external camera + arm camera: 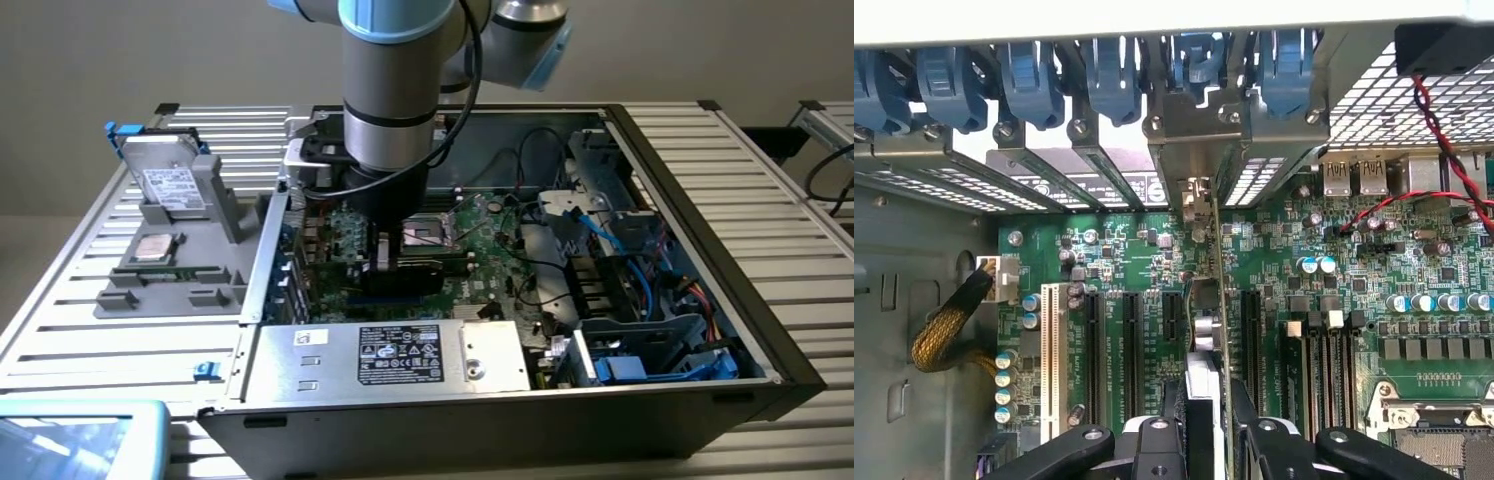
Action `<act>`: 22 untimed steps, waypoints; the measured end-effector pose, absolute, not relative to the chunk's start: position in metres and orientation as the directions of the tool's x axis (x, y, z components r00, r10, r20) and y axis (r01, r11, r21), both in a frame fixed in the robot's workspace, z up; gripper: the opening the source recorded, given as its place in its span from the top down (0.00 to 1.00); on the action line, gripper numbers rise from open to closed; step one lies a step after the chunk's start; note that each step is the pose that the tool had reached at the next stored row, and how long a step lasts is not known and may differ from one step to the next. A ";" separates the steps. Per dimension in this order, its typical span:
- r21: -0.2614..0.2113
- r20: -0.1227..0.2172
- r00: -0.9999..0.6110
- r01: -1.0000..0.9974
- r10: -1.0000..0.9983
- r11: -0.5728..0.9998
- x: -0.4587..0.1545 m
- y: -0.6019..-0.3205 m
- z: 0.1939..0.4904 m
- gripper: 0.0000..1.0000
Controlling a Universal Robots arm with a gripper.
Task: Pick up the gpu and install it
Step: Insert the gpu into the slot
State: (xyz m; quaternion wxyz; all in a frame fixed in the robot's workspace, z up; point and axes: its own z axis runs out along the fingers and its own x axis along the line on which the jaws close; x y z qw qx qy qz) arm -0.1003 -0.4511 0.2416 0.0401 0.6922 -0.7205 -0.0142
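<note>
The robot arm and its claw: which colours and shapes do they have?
The arm is a thick silver-grey tube with light blue joint caps, a black ring and a black cable alongside. The claw has black metal links with round silver screw heads.

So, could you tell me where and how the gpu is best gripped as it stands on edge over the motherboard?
By its upper long edge, coming straight down from above, with one finger on each flat face. The gpu stands on edge and is thin, with its silver bracket toward the case's rear slots, so this leaves the lower edge facing the motherboard free. The gripper holds it this way.
</note>
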 end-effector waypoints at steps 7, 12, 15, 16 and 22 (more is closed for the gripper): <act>0.076 0.038 -0.039 -0.996 -0.999 0.041 -0.100 -0.451 0.241 0.72; 0.076 0.038 -0.039 -0.996 -0.999 0.041 -0.100 -0.451 0.241 0.72; 0.076 0.038 -0.039 -0.996 -0.999 0.041 -0.100 -0.451 0.241 0.72; 0.076 0.038 -0.039 -0.996 -0.999 0.041 -0.100 -0.451 0.241 0.72; 0.077 0.038 -0.039 -0.996 -0.999 0.041 -0.100 -0.451 0.240 0.72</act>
